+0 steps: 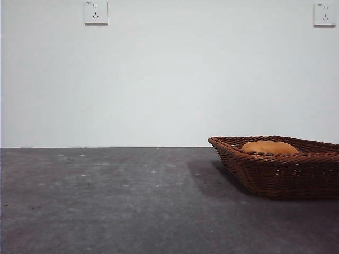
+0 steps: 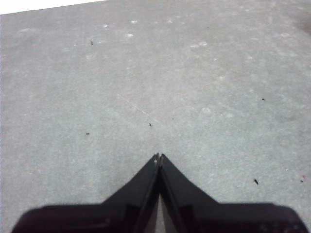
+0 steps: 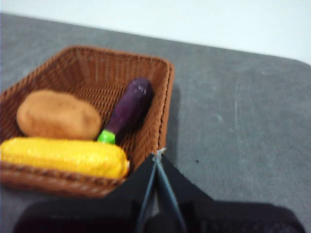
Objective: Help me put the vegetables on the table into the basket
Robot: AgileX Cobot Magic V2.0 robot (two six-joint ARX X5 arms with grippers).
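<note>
The wicker basket (image 1: 280, 172) stands at the right of the table (image 1: 106, 201). In the right wrist view the basket (image 3: 160, 87) holds all three vegetables: the brown potato (image 3: 57, 114), the yellow corn cob (image 3: 63, 156) and the purple eggplant (image 3: 127, 109) with its green cap. From the front only the top of the potato (image 1: 269, 147) shows over the rim. My right gripper (image 3: 158, 155) is shut and empty, above the table beside the basket's near corner. My left gripper (image 2: 159, 157) is shut and empty over bare table.
A white wall with two sockets (image 1: 95, 12) stands behind the table. The table's far edge (image 3: 194, 43) runs just past the basket.
</note>
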